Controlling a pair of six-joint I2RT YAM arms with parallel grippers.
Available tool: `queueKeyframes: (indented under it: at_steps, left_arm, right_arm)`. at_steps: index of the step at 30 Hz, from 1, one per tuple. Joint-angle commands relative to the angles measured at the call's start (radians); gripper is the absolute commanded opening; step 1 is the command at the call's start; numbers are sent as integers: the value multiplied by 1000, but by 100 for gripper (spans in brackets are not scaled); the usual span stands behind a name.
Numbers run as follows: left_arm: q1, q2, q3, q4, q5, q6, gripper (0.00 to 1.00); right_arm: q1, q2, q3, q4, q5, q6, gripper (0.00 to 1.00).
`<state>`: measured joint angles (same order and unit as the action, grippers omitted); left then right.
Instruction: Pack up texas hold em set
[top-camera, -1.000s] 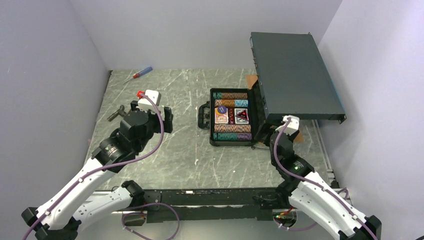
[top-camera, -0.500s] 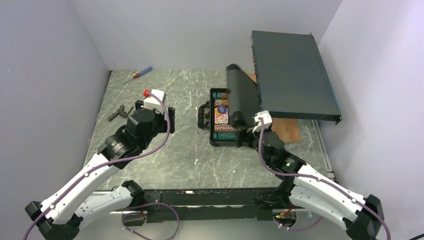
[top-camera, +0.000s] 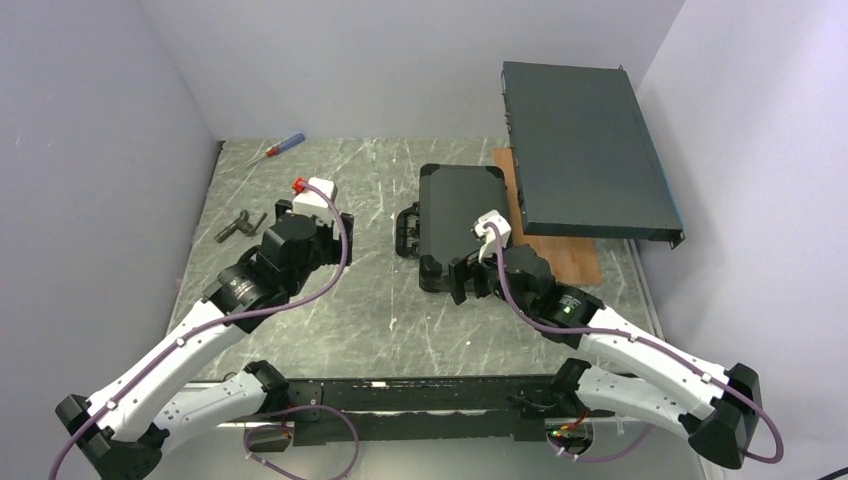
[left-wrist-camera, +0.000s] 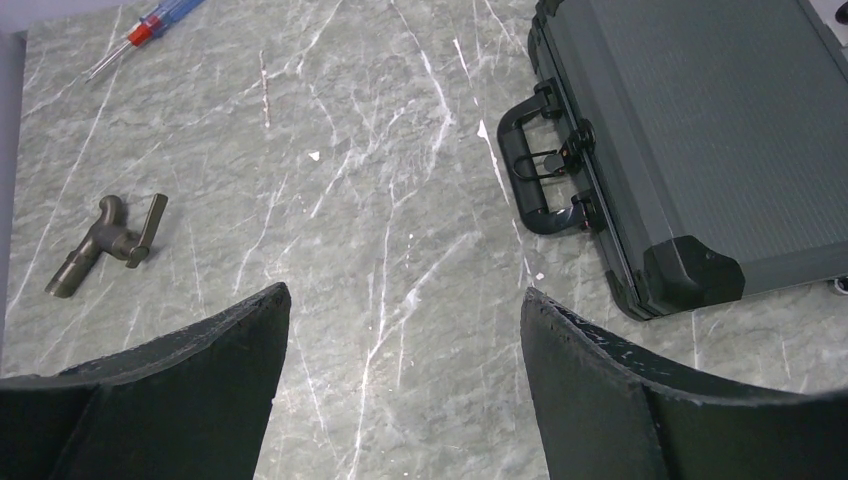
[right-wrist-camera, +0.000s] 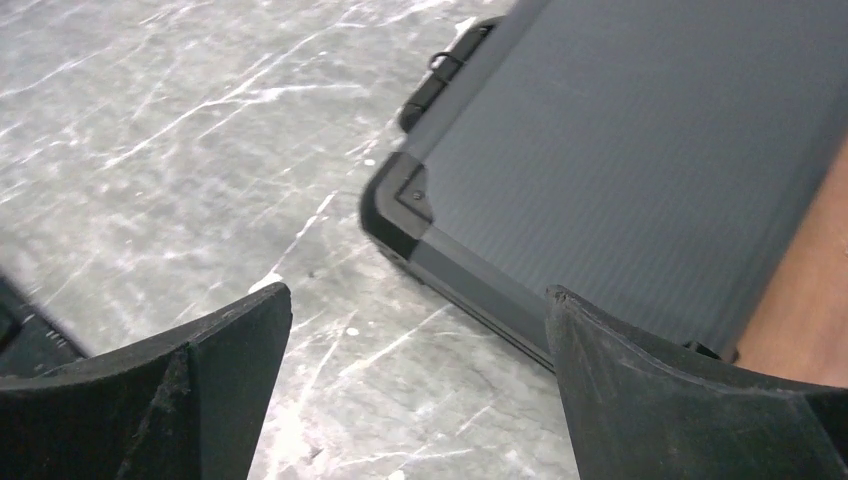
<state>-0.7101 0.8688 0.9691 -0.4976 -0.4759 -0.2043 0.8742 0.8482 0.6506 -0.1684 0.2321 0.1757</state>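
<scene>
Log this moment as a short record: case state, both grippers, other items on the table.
poker case: lid shut, lying flat on the table, handle facing left
latches: cannot tell if fastened
left gripper: fingers open, empty, over bare table left of the case
right gripper: fingers open, empty, above the case's near edge
other items: screwdriver, metal fitting, rack box, brown board beneath it

Right arm (top-camera: 545, 292) covers the near right corner of the grey case (top-camera: 455, 198); the rack box (top-camera: 588, 140) overhangs a brown board (top-camera: 578, 262), hiding its far part.
</scene>
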Motion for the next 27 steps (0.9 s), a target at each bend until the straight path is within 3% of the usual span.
queueKeyframes:
  at_steps: [1,6,9,12,16,23,27]
  left_arm:
    - [7,25,21,24,5,-12,87]
    - [23,50,23,33,80,-76,88]
    - [64,83,20,53,206,-150,88]
    - [169,173,40,77,424,-219,88]
    - [337,339,83,70,709,-335,87]
    - [500,629,53,370,1191,-589,83]
    - [500,782,73,504,1265,-686,78]
  right_arm:
    - [5,51,112,-92,-149,1,98]
    - [6,180,268,-135,-207,8,94]
    - [2,354,451,-229,-62,35,93]
    - [-17,590,748,-435,85,44,79]
    - [-84,834,981,-583,206,53,51]
    - [-169,978,995,-476,200,-16,37]
    - [-187,1039,999,-448,212,-42,32]
